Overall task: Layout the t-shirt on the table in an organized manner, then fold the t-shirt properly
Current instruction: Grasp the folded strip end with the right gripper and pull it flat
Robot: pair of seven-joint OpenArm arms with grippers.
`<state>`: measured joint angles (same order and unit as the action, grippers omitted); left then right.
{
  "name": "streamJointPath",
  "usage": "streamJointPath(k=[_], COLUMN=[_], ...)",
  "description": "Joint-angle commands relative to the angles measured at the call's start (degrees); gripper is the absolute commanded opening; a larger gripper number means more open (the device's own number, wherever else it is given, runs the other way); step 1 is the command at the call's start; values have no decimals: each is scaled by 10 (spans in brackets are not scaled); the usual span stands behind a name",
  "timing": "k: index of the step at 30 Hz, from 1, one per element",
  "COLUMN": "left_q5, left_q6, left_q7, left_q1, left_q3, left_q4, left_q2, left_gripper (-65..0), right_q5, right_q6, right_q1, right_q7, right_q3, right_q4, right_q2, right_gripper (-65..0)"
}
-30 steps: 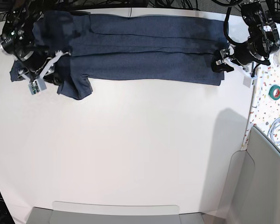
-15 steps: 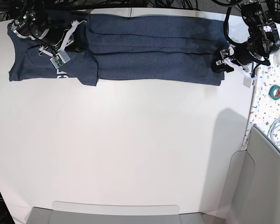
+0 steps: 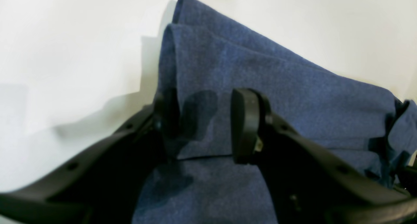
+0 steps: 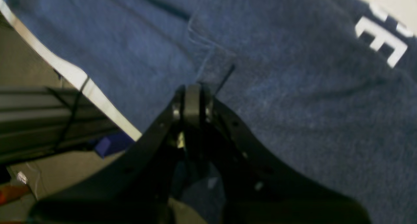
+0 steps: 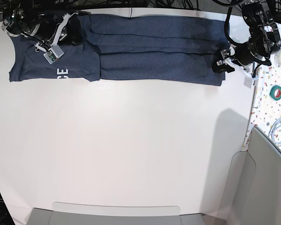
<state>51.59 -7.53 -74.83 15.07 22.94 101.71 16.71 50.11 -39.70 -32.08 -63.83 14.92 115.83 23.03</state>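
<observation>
The large smooth white table (image 5: 131, 154) is bare except along its far edge, where the dark navy heathered t-shirt (image 5: 150, 61) is laid in a long band, lengthwise folds apparently done, crosswise folds judged outstanding. The left gripper (image 3: 202, 126) is spread over the hem; the right gripper (image 4: 192, 103) is pressed together, holding the cloth.

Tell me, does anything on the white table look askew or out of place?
Nothing looks damaged or spilled. The dark navy-blue cloth t-shirt lies as a long folded band along the far edge of the white table, with white lettering showing only at one end.
</observation>
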Motion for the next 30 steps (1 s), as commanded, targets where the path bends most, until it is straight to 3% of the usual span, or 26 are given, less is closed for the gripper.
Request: streamJointPath(k=[1, 17, 25, 30], left_q5=[9, 7, 7, 9], left_q6=[-3, 0, 0, 0], left_q7=[5, 6, 6, 4], left_q1=[-3, -3, -5, -3], left_q3=[2, 8, 8, 70], left_q4=[9, 9, 9, 9], left_q2=[7, -8, 17, 22], left_gripper=[-397, -438, -435, -435], right_q5=[13, -25, -24, -23], right_q6=[-3, -3, -3, -3], right_q1=[-7, -18, -5, -1], right_q7=[10, 10, 10, 10], right_q3=[3, 3, 5, 5], right_q4=[10, 6, 6, 7], right_q2=[7, 17, 15, 13], right_gripper=[-650, -650, -650, -650])
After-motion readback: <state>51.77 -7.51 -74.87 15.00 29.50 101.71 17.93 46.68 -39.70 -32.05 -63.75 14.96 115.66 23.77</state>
